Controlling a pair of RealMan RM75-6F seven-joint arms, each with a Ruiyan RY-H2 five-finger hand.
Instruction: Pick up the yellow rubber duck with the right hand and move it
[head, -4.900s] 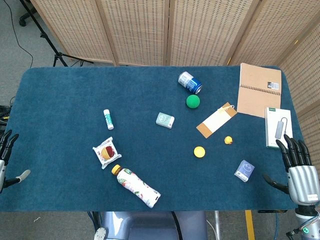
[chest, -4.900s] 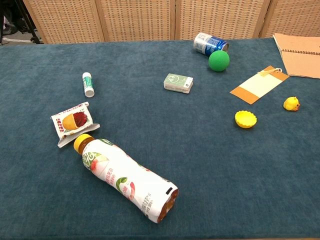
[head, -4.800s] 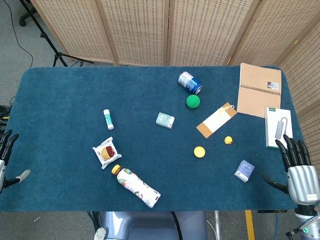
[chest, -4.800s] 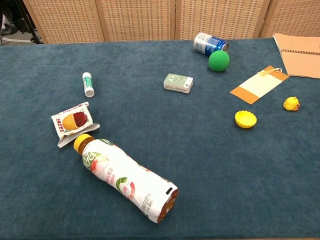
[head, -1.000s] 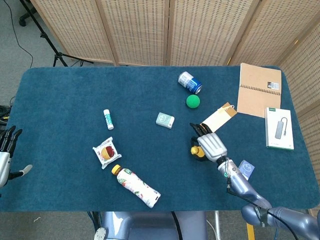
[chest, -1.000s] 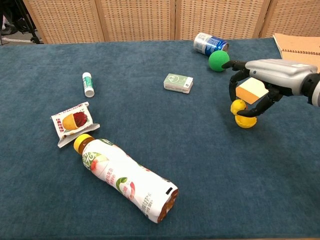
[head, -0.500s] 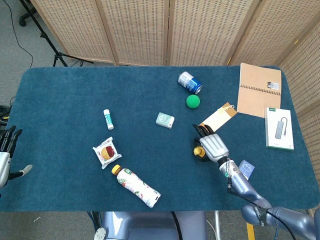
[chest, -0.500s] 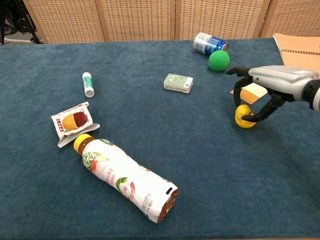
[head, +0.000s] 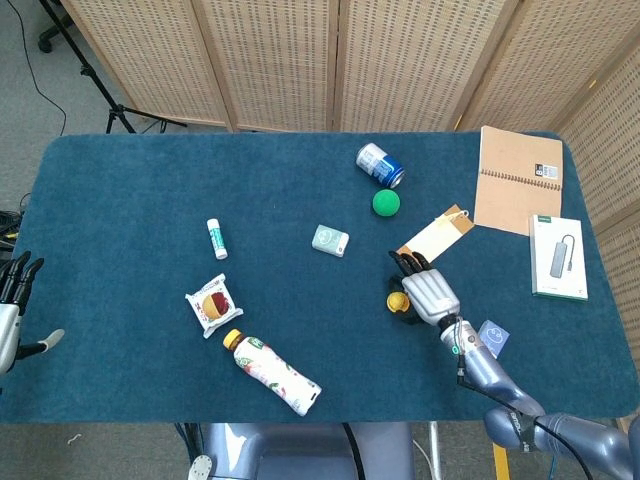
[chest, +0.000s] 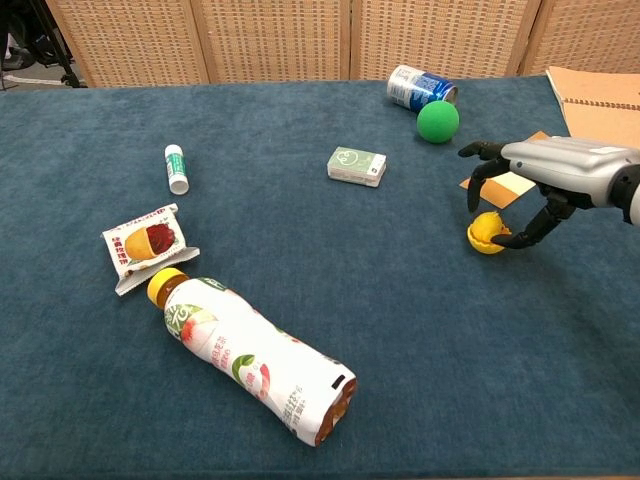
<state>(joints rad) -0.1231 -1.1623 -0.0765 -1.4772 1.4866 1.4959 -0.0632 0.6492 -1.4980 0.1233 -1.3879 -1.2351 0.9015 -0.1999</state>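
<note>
The yellow rubber duck sits on the blue cloth right of centre, a small yellow lump with an orange spot; the head view shows the duck peeking out at the left of the hand. It lies where a yellow cap lay, and I cannot separate the two. My right hand arches over it from the right with fingers spread; the lower fingertips are at the duck's side, not closed round it. In the head view most of it shows beside the right hand. My left hand hangs open off the table's left edge.
A tan card lies just behind the right hand, with a green ball and a can further back. A small box, a tube, a snack packet and a lying bottle spread leftward. A notebook sits far right.
Over the last second my right hand lowered the duck to the cloth and shifted slightly right. Its fingers have spread apart from the duck. The left hand stayed put.
</note>
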